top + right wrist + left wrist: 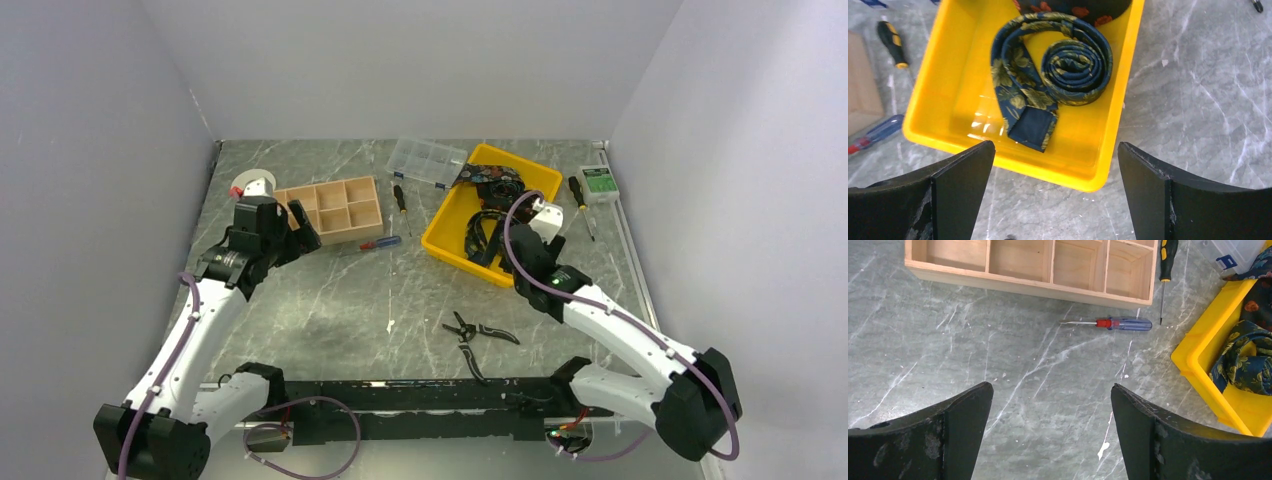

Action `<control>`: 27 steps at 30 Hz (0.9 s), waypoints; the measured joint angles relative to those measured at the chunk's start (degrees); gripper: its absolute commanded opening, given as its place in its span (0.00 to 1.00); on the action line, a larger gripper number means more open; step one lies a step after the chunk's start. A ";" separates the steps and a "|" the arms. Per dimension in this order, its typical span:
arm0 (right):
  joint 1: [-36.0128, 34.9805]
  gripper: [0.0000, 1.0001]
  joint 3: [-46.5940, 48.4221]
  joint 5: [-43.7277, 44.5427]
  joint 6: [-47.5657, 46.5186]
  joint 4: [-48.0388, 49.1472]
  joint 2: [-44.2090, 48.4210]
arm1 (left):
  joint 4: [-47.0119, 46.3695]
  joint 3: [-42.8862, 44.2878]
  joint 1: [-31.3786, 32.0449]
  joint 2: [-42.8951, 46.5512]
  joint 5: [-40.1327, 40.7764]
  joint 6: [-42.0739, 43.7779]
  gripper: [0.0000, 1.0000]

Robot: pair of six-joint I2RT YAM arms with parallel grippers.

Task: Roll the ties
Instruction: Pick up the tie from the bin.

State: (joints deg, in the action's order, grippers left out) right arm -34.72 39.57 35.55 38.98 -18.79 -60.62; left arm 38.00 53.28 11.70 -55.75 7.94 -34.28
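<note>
Top external view, from the left: a white roll (252, 185) lies at the far left of the grey marble counter (330, 300). Just beside it the left gripper (303, 228) hangs at the left end of a wooden box (335, 208) with open compartments. In the left wrist view the fingers (955, 435) of this gripper are spread wide and hold nothing. Under them is only bare counter.

In front of the wooden box lies a red and blue screwdriver (378, 243). To the right of the box is a black and yellow screwdriver (400, 200), and behind that a clear plastic case (428, 160). Black-handled pliers (480, 332) lie near the front, well apart from the rest.

Right of the middle stands a yellow bin (445, 225), and the ties (490, 205) are inside it. The right wrist view shows a coiled tie (1075, 62), navy with gold leaves. One end is rolled into a compact spiral, and the other end lies flat toward the near wall of the bin. A second tie (1073, 7), dark with orange flowers, lies at the far side of the bin.

The right gripper (1055, 147) hovers over the near wall of the bin, wide open and empty, not touching the ties. Further right are another screwdriver (580, 200) and a small green and white box (600, 183).
</note>
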 measured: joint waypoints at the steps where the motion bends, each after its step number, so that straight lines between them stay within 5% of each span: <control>1: 0.00 1.00 -0.13 -0.37 -0.74 0.52 0.94 | 0.02 0.00 0.00 -0.13 -0.13 0.00 0.94; 11: 2.21 0.92 -0.92 -1.68 -7.04 8.35 10.99 | -0.96 0.00 0.00 -0.33 -1.51 -0.24 0.94; 15: 4.11 0.85 3.32 -0.85 -7.28 11.39 4.96 | -2.93 0.09 0.00 -0.52 -3.15 -0.26 0.94; 21: 16.83 0.75 14.01 -11.67 -5.88 11.61 -9.05 | -4.33 -1.31 0.00 0.17 -3.28 -1.11 0.94; 27: 18.08 0.75 17.16 -17.00 -7.76 10.40 -19.39 | -4.74 -2.71 0.02 4.28 -3.96 -1.40 0.94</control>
State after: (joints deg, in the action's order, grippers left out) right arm -16.64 56.73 18.55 31.22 -8.38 -80.01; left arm 33.26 50.57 11.73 -51.46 3.99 -35.68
